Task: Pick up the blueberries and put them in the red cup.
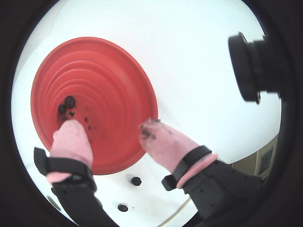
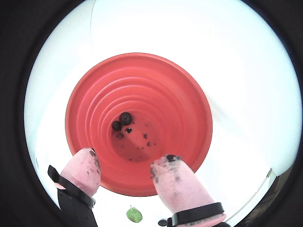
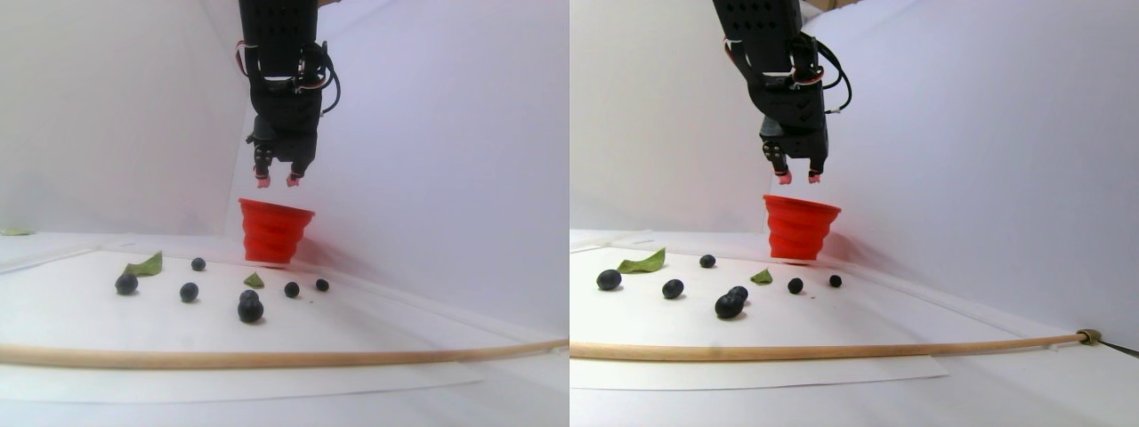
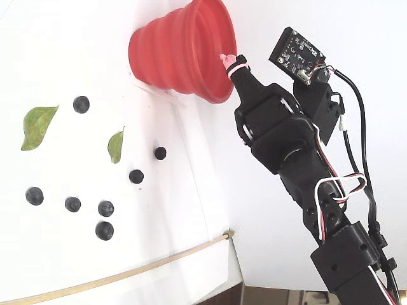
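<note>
The red cup [image 2: 180, 104] stands ribbed and wide-rimmed on the white table. Two blueberries [image 2: 125, 117] lie at its bottom with dark juice specks, seen also in a wrist view [image 1: 69, 100]. My gripper [image 2: 127, 157] hangs open just above the cup's rim, nothing between its pink, stained fingertips [image 1: 154, 135]. In the stereo pair view the gripper [image 3: 276, 181] hovers a little above the cup [image 3: 274, 231]. Several more blueberries [image 3: 250, 310] lie scattered on the table in front of the cup, and in the fixed view they [image 4: 105, 230] lie below it.
Two green leaves [image 4: 36, 126] [image 4: 116, 145] lie among the loose berries. A thin wooden stick [image 3: 267, 358] runs across the front of the white sheet. White walls stand behind and beside the cup. A camera module [image 1: 251, 66] juts from the arm.
</note>
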`<state>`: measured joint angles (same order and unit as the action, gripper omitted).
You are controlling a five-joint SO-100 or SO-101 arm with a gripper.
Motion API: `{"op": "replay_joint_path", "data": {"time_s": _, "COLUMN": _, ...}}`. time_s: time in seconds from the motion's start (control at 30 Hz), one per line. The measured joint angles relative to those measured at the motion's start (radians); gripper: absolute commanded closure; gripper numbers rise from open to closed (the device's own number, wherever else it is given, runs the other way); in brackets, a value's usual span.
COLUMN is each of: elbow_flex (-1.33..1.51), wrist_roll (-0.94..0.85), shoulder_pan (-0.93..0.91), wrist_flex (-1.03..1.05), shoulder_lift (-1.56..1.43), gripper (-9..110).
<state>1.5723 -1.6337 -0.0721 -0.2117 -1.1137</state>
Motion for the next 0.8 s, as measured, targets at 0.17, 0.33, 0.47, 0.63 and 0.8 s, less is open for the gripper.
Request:
{"op": "replay_joint_path", "data": {"time_s": 0.17, "elbow_flex": 0.012, "wrist_roll": 0.002, "shoulder_pan": 0.0, "wrist_flex": 0.0, "shoulder_lift": -0.008, "gripper": 81}}
{"op": "replay_joint_path", "data": {"time_s": 0.33, "elbow_flex": 0.081, "wrist_roll": 0.015, "shoulder_pan": 0.0, "wrist_flex": 0.0, "shoulder_lift": -0.041, "gripper": 81}}
{"op": "replay_joint_path", "data": {"time_s": 0.47, "elbow_flex": 0.121, "wrist_roll": 0.015, "shoulder_pan": 0.011, "wrist_flex": 0.0, "shoulder_lift": -0.066, "gripper": 82}}
{"op": "replay_joint_path", "data": {"time_s": 0.63, "elbow_flex": 0.161, "wrist_roll": 0.015, "shoulder_pan": 0.031, "wrist_flex": -0.026, "shoulder_lift": -0.106, "gripper": 82}}
{"op": "replay_joint_path", "data": {"time_s": 0.8, "elbow_flex": 0.213, "wrist_roll": 0.015, "shoulder_pan": 0.048, "wrist_flex": -0.046, "shoulder_lift": -0.141, "gripper": 82}}
